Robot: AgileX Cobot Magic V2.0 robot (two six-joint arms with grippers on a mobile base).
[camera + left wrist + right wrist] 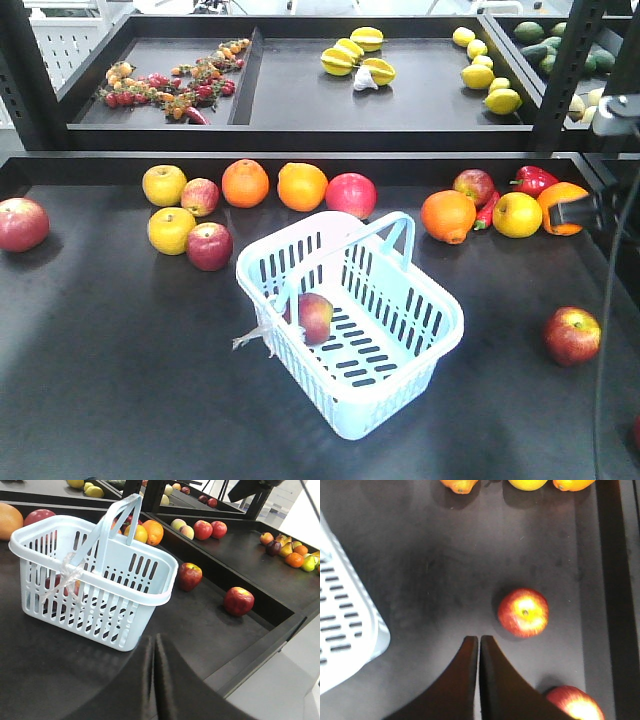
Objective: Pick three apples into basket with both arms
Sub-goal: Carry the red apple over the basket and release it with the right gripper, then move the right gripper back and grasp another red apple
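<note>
on the right side of the black table (120,380), an apple (523,612) lies just ahead and right of the right gripper (479,641), whose fingers are pressed together. descending like this, it would likely knock the round fruit rolling toward the second apple (572,702) nearby rather than straddle it, so the jaws must part and shift right. another apple (315,317) lies in the basket (395,300). the left gripper (154,641), also closed and empty, hangs low, pointing at the basket's near corner.

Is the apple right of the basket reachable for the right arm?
Probably yes: the apple lies just beyond the right gripper, bare tabletop between; shut jaws need opening first.
</note>
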